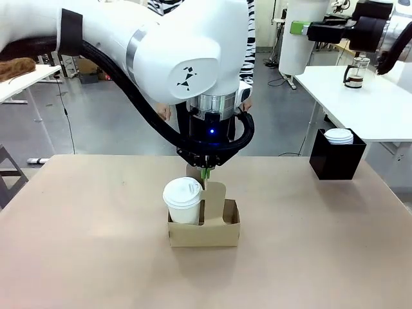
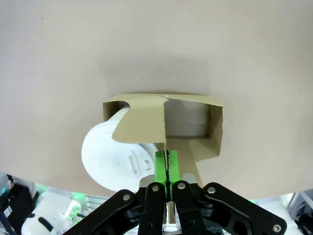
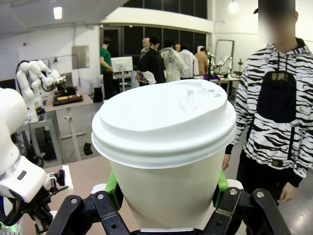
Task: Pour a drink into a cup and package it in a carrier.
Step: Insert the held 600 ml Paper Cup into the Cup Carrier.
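The brown cardboard carrier [image 1: 203, 233] [image 2: 142, 125] stands mid-table. A white lidded cup [image 1: 183, 196] [image 2: 107, 156] sits in its left hole; the other hole is bare. My left gripper [image 1: 205, 172] [image 2: 167, 164] points straight down and is shut on the top of the carrier's upright handle [image 1: 216, 198]. My right gripper [image 1: 306, 29] [image 3: 166, 191] hangs high at the right, shut on a second white lidded cup [image 1: 302, 55] [image 3: 166, 127]. A glass carafe of dark drink [image 1: 355, 72] stands on the white table at the back right.
A black square box [image 1: 337, 161] holding a stack of white lids [image 1: 338, 136] sits at the table's far right edge. A person in a zebra-striped hoodie [image 3: 279, 112] stands at the far side, behind the left arm. The tan tabletop [image 1: 84, 225] lies bare around the carrier.
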You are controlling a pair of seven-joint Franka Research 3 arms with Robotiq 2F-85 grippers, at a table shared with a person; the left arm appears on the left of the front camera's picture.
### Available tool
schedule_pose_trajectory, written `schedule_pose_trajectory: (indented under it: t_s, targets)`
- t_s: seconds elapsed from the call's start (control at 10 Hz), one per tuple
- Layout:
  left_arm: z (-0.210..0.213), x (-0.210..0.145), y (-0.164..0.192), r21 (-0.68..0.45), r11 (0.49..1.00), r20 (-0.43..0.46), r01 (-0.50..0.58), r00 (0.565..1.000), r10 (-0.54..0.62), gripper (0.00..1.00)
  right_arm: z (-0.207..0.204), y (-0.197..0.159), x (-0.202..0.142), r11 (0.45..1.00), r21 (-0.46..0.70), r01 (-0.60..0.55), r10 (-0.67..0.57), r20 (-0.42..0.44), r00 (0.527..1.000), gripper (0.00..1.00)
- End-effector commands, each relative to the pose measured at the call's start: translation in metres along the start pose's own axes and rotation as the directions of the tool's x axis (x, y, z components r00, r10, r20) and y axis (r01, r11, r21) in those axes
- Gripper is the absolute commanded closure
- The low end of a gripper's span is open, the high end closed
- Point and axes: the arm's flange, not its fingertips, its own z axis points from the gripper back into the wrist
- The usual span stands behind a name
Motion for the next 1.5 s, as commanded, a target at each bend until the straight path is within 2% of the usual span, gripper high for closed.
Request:
schedule_pose_trajectory:
  t_s: [0.0,0.2,0.3,0.4,0.5,0.6,0.7,0.8,0.9,1.0,1.2,1.4]
  targets:
    - [0.001,-0.001,0.002,0.003,1.0,0.006,-0.001,1.0,0.001,0.98,-0.002,0.001,0.002,1.0,-0.007,-0.008,0.008,0.002,1.0,0.19]
    - [0.001,-0.001,0.002,0.003,1.0,0.006,-0.001,1.0,0.001,0.98,-0.002,0.001,0.002,1.0,-0.007,-0.008,0.008,0.002,1.0,0.19]
    - [0.0,0.0,0.0,-0.001,1.0,0.0,0.0,1.0,0.0,0.59,-0.002,0.001,0.002,1.0,-0.007,-0.008,0.008,0.002,1.0,0.19]
    - [0.004,0.0,0.009,-0.02,0.999,0.016,0.045,0.999,-0.045,0.4,-0.002,0.001,0.002,1.0,-0.007,-0.008,0.008,0.002,1.0,0.19]
    - [0.014,-0.004,0.017,-0.052,0.996,-0.009,0.077,0.997,-0.078,0.01,-0.002,0.001,0.002,1.0,-0.007,-0.008,0.008,0.002,1.0,0.19]
    - [0.028,-0.009,0.026,-0.075,0.991,-0.011,0.109,0.994,-0.11,0.0,0.0,0.0,0.0,1.0,0.0,0.0,0.0,0.0,1.0,0.19]
    - [0.048,-0.018,0.039,-0.068,0.984,0.004,0.164,0.986,-0.164,0.0,-0.017,-0.005,-0.019,0.997,0.082,0.016,-0.015,-0.013,1.0,0.19]
    - [0.07,-0.026,0.056,-0.122,0.947,-0.035,0.298,0.952,-0.304,0.0,-0.031,-0.005,-0.035,0.989,0.143,0.025,-0.022,-0.022,1.0,0.19]
    - [0.093,-0.037,0.076,-0.119,0.92,-0.013,0.374,0.926,-0.378,0.06,-0.043,0.0,-0.049,0.975,0.218,0.044,-0.04,-0.019,0.999,0.19]
    - [0.113,-0.044,0.105,-0.158,0.864,0.002,0.479,0.875,-0.485,0.0,-0.055,0.008,-0.062,0.957,0.288,0.019,-0.017,-0.009,1.0,0.19]
    - [0.128,-0.049,0.179,-0.128,0.761,0.122,0.636,0.772,-0.624,0.0,-0.074,0.031,-0.09,0.911,0.409,-0.051,0.038,0.04,0.998,0.19]
    - [0.122,-0.049,0.232,-0.081,0.668,0.147,0.74,0.672,-0.726,0.0,-0.083,0.047,-0.118,0.858,0.496,-0.131,0.097,0.093,0.991,0.19]
